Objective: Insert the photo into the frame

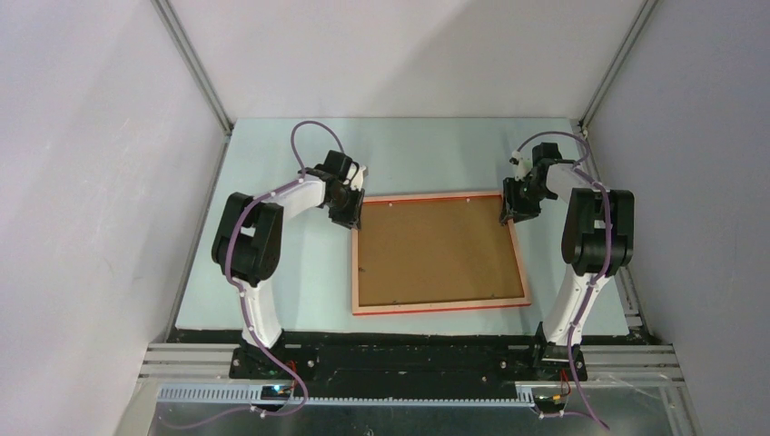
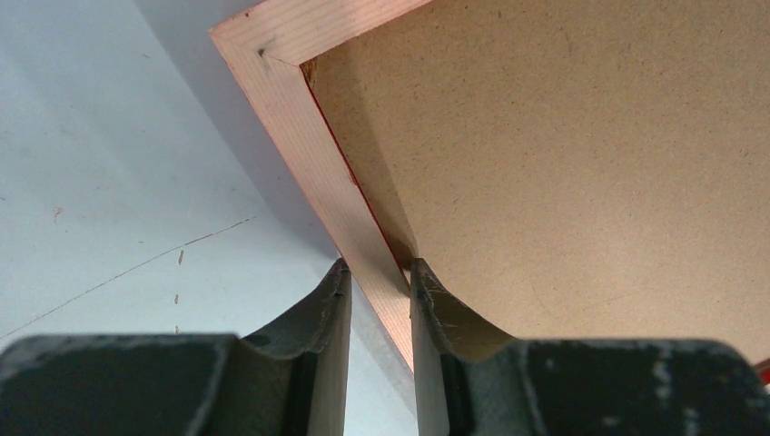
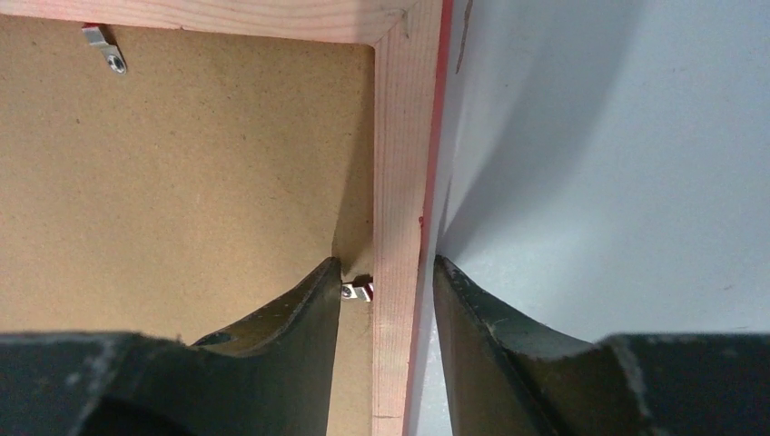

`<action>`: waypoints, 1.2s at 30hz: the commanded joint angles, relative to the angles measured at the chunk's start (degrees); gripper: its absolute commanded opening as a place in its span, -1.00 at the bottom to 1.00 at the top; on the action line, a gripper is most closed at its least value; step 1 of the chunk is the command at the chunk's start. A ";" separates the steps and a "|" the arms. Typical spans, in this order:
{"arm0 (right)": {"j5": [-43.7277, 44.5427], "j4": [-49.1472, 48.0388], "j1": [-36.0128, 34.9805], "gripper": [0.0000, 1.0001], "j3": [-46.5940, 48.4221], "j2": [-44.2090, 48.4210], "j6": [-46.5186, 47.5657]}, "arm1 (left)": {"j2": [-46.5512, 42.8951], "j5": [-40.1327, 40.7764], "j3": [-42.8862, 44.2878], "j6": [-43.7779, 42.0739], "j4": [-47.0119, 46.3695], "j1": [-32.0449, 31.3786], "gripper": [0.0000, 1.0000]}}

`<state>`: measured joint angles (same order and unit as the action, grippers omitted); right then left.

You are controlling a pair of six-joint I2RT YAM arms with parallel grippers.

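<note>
frame (image 1: pixel 441 306) lies back-up on the table (image 1: pixel 300 272): pale wood showing, red only along the edges. brown backing board (image 1: pixel 436 250) sits inside it. each arm is on a far corner, one per side rail. reads as a one-point hold for now.

left gripper (image 2: pixel 380 272): jaws closed on the left rail near the far-left corner. one finger is on the outer edge, the other inside against the board. the board lies flat next to that inner finger. shadow under that corner suggests the far edge is a little off the table, not certain.

right gripper (image 3: pixel 388 268): jaws straddle the right rail near the far-right corner, not clamped. outer finger is just beside the red edge. inner finger stands off the wood, with a metal tab (image 3: pixel 359 292) in the gap. so spread around the rail, holding nothing.

photo: not visible in any view. if it's loaded it's under the board, inboard of both sets of jaws. can't tell. my guess is the retaining tabs are the step in hand.
</note>
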<state>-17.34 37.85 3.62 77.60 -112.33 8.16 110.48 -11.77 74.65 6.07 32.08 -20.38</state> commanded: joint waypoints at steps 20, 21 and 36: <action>0.32 2.39 1.43 -0.28 2.03 0.70 4.62 | 0.24 1.36 0.82 -2.11 -1.60 -0.45 -0.87; 0.12 2.51 1.47 -0.29 2.03 0.66 4.72 | 0.25 1.37 0.77 -2.11 -1.58 -0.45 -0.88; -1.95 1.47 2.48 0.02 2.03 3.35 3.57 | -0.44 1.79 0.61 -2.11 -1.58 -0.45 -0.88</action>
<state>-18.09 39.16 5.15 78.13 -112.46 11.64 110.48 -11.60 74.65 6.04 32.08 -20.38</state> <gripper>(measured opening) 0.498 0.294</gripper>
